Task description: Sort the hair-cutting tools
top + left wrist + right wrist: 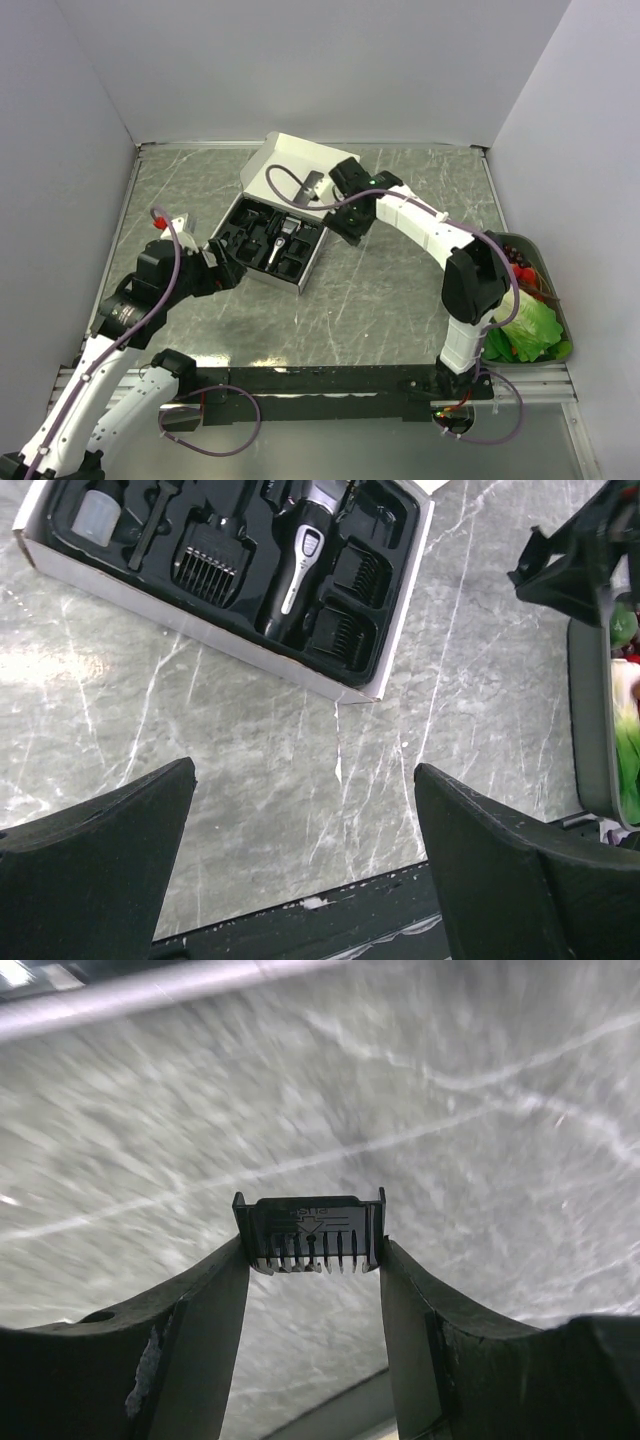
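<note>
Meanwhile the right gripper (312, 1260) pinches a black comb attachment (310, 1228) over the table (450, 1080), the left gripper (303, 820) gapes wide, and the clipper (297, 565) lies in the box's tray (388, 600)

Both arms are built of white shells joined by black motor housings; the left arm (125, 315) carries a purple cable (177, 262) along its links, capped in red at the upper end; the right arm (425, 225) wears a second purple cable (272, 180), and more purple cable coils at each base; the left gripper (305, 775) has broad matte-black wedge fingers (100, 865); the right gripper (312, 1250) has curved black fingers (185, 1350) with whitish scuffs and a small round hole.
</note>
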Controlling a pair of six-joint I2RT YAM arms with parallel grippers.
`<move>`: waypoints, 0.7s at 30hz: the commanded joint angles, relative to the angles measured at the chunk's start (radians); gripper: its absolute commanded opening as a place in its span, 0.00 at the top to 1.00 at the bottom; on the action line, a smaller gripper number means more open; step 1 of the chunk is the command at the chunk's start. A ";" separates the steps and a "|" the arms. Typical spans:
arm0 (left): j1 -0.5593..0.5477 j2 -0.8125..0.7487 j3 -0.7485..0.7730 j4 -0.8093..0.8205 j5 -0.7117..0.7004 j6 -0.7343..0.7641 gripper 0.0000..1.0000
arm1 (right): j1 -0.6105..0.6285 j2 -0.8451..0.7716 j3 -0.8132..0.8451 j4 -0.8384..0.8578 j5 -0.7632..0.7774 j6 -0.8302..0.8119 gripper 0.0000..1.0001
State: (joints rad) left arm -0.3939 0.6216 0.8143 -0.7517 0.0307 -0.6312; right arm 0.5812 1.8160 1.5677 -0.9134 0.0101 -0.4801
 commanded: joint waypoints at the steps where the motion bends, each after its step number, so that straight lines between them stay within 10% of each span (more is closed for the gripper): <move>1: 0.000 -0.008 0.060 -0.023 -0.028 -0.007 0.03 | 0.064 0.003 0.110 -0.035 0.024 0.084 0.51; 21: 0.000 0.007 0.106 -0.071 -0.061 -0.030 0.03 | 0.134 0.307 0.380 0.087 -0.006 0.193 0.55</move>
State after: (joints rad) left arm -0.3939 0.6258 0.8726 -0.8158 -0.0051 -0.6483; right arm 0.7048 2.1025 1.8633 -0.8516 0.0036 -0.3054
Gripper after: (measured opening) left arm 0.966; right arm 0.587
